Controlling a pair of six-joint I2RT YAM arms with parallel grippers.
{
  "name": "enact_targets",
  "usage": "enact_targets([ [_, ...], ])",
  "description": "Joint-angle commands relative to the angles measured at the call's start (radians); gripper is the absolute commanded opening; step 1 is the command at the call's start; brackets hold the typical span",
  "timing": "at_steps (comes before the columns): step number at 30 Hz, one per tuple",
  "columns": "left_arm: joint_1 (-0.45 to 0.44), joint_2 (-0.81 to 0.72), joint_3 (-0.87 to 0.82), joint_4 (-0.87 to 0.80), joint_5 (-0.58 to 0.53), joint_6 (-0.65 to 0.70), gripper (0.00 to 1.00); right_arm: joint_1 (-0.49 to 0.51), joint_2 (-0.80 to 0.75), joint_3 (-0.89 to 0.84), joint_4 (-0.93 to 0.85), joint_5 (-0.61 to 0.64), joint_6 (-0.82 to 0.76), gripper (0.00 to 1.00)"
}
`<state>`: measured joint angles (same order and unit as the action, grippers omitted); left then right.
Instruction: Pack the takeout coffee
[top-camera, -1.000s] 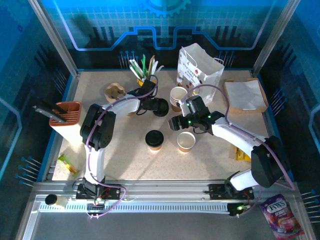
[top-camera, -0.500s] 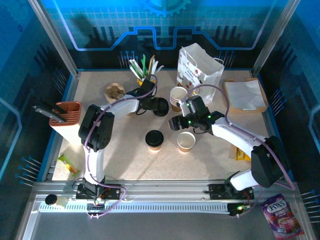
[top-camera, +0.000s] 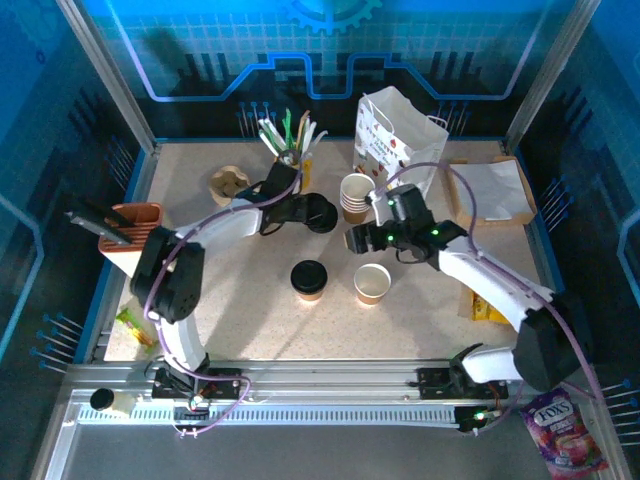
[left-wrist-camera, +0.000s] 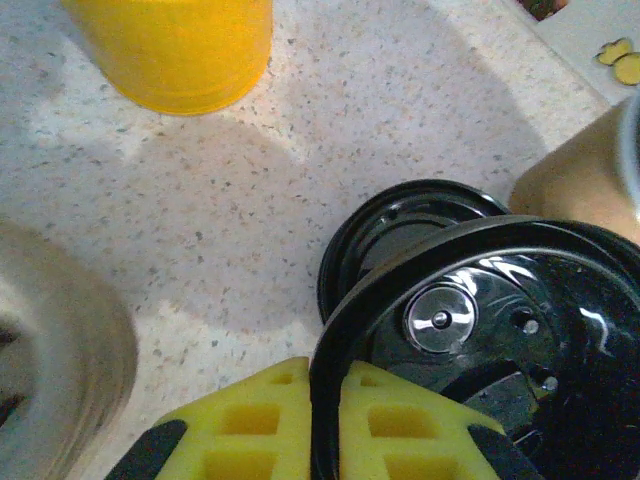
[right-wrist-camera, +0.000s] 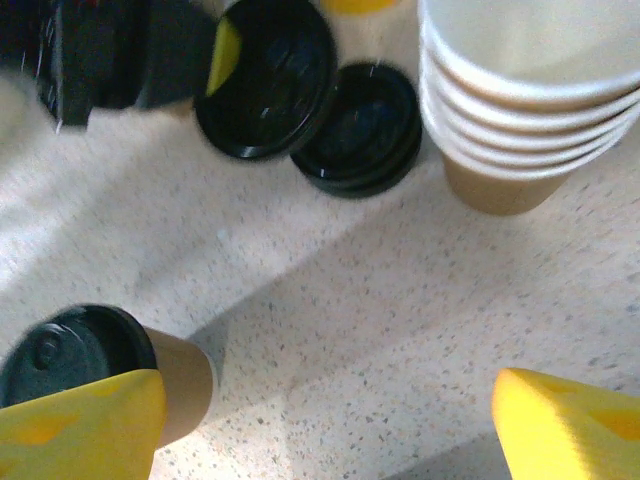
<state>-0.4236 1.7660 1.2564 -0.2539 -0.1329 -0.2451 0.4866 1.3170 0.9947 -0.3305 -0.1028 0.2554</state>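
**Takeout coffee: cups, lid, grippers**

Left gripper (left-wrist-camera: 325, 405): pinched shut on rim of black lid (left-wrist-camera: 480, 330), partly over spare lids (left-wrist-camera: 400, 215).
Right gripper (right-wrist-camera: 325, 430): fingers wide apart, holding nothing.
Lidded cup (top-camera: 309, 280): table centre, upright.
Open cup (top-camera: 372, 283): at its 3 o'clock.
Bag (top-camera: 400, 140): far, 1 o'clock, standing.

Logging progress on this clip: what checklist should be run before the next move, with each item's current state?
1. Grip: left gripper shut on a black lid: ok.
2. Held lid free of the lid stack: ok.
3. Target: lidless kraft cup upright: ok.
4. Spare arm: right gripper open, empty: ok.
5. Done: lidded kraft cup upright: ok.
6. Destination: white paper bag standing: ok.
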Motion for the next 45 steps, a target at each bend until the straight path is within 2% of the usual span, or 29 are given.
enact_targets([
  [1, 0.025, -0.178, -0.115, 0.121, 0.071, -0.068, 0.11, -0.067, -0.096, 0.042, -0.003, -0.105, 0.055, 0.86],
  [4, 0.055, -0.325, -0.231, 0.248, 0.222, -0.154, 0.11, -0.108, -0.149, 0.057, 0.036, -0.188, 0.140, 0.86],
  [8, 0.077, -0.483, -0.352, 0.465, 0.400, -0.272, 0.10, -0.114, -0.190, 0.078, 0.154, -0.274, 0.303, 0.88],
  [13, 0.075, -0.568, -0.413, 0.673, 0.515, -0.339, 0.11, -0.105, -0.172, 0.028, 0.515, -0.384, 0.691, 0.91],
  [16, 0.067, -0.591, -0.427, 0.726, 0.535, -0.340, 0.10, -0.089, -0.130, 0.013, 0.688, -0.406, 0.872, 0.93],
  [21, 0.031, -0.611, -0.451, 0.824, 0.539, -0.344, 0.11, -0.026, -0.056, 0.027, 0.807, -0.402, 1.006, 0.99],
  [32, -0.007, -0.584, -0.454, 0.956, 0.512, -0.390, 0.10, 0.041, 0.019, 0.007, 0.977, -0.389, 1.132, 1.00],
  [45, -0.015, -0.540, -0.439, 1.012, 0.495, -0.403, 0.10, 0.068, 0.099, -0.009, 1.161, -0.414, 1.248, 0.90],
])
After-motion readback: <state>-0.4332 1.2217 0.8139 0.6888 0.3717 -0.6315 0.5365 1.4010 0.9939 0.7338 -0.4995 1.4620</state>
